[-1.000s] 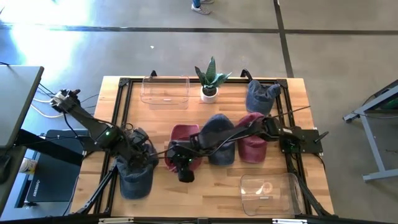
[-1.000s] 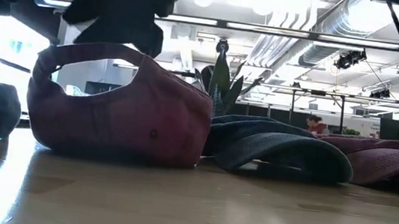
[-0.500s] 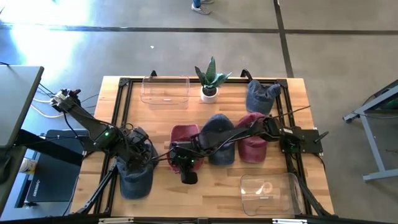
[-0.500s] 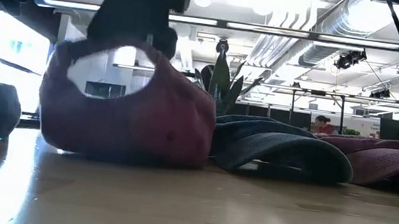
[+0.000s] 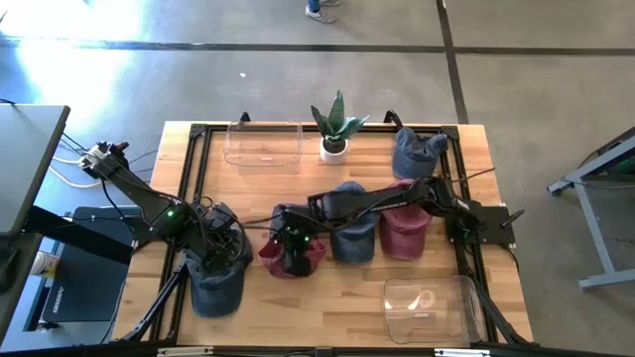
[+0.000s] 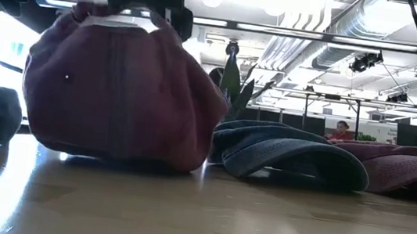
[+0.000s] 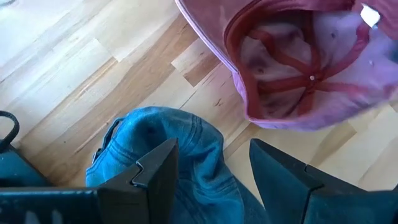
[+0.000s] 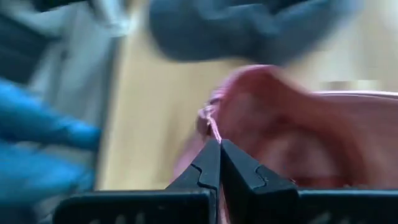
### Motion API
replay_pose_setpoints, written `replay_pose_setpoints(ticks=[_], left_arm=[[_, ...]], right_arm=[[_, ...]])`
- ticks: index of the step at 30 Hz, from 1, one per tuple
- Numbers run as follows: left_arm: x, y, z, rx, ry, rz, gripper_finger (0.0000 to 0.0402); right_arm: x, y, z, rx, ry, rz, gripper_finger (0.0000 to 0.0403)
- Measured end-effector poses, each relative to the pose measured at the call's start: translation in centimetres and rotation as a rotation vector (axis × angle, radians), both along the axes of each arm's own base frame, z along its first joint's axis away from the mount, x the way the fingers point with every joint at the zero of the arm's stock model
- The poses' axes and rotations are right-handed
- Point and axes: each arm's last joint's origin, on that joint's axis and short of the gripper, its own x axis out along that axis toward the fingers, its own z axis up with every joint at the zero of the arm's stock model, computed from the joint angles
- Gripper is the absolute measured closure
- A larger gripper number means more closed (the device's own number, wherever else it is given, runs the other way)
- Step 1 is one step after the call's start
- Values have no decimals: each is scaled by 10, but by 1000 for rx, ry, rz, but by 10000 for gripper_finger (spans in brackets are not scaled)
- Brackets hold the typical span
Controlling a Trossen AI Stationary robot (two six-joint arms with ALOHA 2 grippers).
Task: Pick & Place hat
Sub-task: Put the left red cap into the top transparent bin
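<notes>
A maroon hat [image 5: 281, 260] [image 6: 117, 91] sits at the table's middle, tipped up, with my right gripper [image 5: 295, 244] [image 8: 219, 143] shut on it from above. The left wrist view shows its hollow inside [image 7: 305, 62]. My left gripper [image 5: 224, 250] [image 7: 211, 180] stands open just over a blue denim hat [image 5: 213, 283] [image 7: 174, 149] near the table's left front. A dark blue hat [image 5: 347, 233], a red hat [image 5: 403, 230] and a grey-blue hat [image 5: 417, 154] lie on the table. My right gripper pinches the maroon hat's thin rim edge [image 8: 210, 122] between its two shut fingers, coming from above. The hat hangs bunched below the fingers, crown toward the near edge, and its lower side [image 6: 110, 153] is down at the table top. Whether my left gripper touches the denim hat, I cannot tell.
A potted plant [image 5: 334, 129] and a clear bin [image 5: 263, 146] stand at the far edge. Another clear bin [image 5: 427, 302] is at the near right. A black frame [image 5: 193, 178] runs along the table's sides. A person shows far off in the room [image 6: 338, 130].
My right gripper has taken hold of the maroon hat's rim and risen, drawing back a little toward the far edge. The hat, lying flat with its strap opening toward the low camera before, has been pulled up and turned about; it now stands bunched with its crown facing the near edge.
</notes>
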Motion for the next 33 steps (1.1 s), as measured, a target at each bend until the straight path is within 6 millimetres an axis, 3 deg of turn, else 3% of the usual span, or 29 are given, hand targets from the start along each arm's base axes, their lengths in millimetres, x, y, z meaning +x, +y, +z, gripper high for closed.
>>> replay_pose_setpoints(ticks=[7,12,17,21,27,30,33], left_arm=[[4,-3,1,-42,-36,-8,209],[11,-9,5,-68,-107,-69,209],[16,-12,8,-85,-164,-104,209],[16,-13,8,-82,-176,-110,209],[25,-3,8,-96,-182,-32,209],[33,7,9,-132,-171,-43,209],[46,14,6,-155,-184,-90,209]], right_arm=[[-4,-46,-34,-183,114,-239,402],[-11,-60,-69,-232,176,-285,398],[-20,-69,-89,-261,248,-367,380],[-21,-79,-80,-243,292,-412,328],[-22,-82,-43,-187,349,-428,242],[-23,-65,-32,-99,369,-302,220],[-25,-30,-31,-91,353,-136,218]])
